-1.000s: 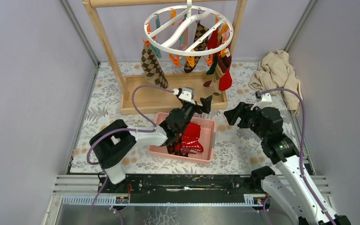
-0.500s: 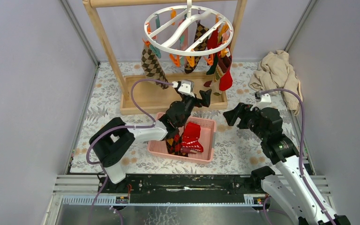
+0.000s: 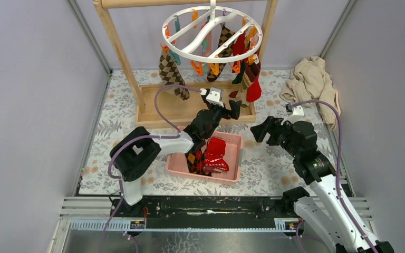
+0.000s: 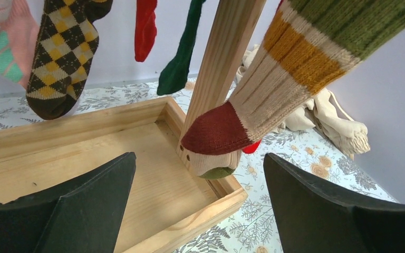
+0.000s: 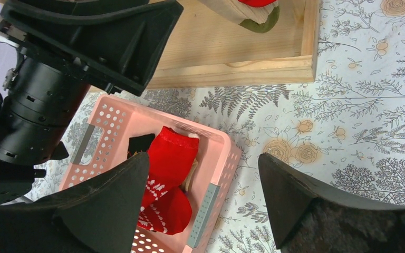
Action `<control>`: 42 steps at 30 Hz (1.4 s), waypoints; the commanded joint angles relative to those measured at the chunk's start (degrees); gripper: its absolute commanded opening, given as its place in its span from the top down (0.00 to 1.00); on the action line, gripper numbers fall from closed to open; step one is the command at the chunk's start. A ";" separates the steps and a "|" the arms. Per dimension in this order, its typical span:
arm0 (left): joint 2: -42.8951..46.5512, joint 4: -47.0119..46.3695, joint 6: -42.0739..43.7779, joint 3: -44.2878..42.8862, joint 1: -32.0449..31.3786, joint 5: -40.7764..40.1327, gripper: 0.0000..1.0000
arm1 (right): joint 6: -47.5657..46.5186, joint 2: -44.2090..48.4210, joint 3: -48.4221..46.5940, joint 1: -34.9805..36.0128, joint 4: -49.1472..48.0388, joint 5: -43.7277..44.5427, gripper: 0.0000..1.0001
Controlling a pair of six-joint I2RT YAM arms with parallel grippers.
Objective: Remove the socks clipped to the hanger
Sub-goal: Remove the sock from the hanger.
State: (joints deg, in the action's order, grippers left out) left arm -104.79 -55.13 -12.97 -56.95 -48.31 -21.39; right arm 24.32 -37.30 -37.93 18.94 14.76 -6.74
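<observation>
The left tool (image 4: 198,161) is spread wide and empty, raised over the wooden tray (image 4: 84,158). Straight ahead, between its fingers, hangs one striped sock (image 4: 253,100) with a red toe, in front of the rack post (image 4: 224,52). Up and to the left of the tool hang four more socks: one argyle sock (image 4: 66,52), one red (image 4: 145,26), one green (image 4: 178,66) and one pink and teal (image 4: 0,45). All hang from the one white hanger (image 3: 212,31) above the tool. The right tool (image 5: 203,158) is also spread and holds nothing, over the flowered tabletop (image 5: 358,132). Below it and to its left sits one pink basket (image 5: 219,158) holding red socks (image 5: 169,174), two as far as can be told. The top view shows an argyle one (image 3: 194,158) beside them. One beige cloth heap (image 3: 311,79) lies beyond the right tool
</observation>
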 commanded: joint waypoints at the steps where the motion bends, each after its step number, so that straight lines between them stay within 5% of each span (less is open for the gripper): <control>1: -1.50 -0.29 0.23 -3.05 0.47 0.93 0.01 | -0.02 -0.42 -0.42 -0.21 -2.37 -0.83 0.16; 15: -5.91 0.80 -0.61 -8.39 1.96 3.35 0.05 | -0.98 -0.30 -2.15 -0.22 -0.42 -0.37 0.16; 18: -6.12 1.00 -1.57 -9.22 2.54 4.49 0.22 | -1.30 -0.23 -2.24 -0.22 0.00 -0.16 0.15; 22: -5.39 3.62 -4.41 -10.12 3.72 7.80 0.67 | -1.37 -0.32 -2.33 -0.22 0.02 -0.24 0.15; 26: -3.29 8.24 -5.83 -10.72 4.61 10.69 0.88 | -1.13 -0.47 -2.34 -0.26 -0.31 -0.50 0.15; 42: 11.87 13.78 -9.53 -1.26 5.38 21.05 0.93 | -0.93 -0.35 -2.16 -0.22 -1.03 -0.57 0.15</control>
State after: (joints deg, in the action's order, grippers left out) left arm -96.92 -41.36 -21.17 -60.90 -43.07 -3.46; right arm 23.86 -38.20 -38.02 18.94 14.98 -6.76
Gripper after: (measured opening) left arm 0.076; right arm 0.851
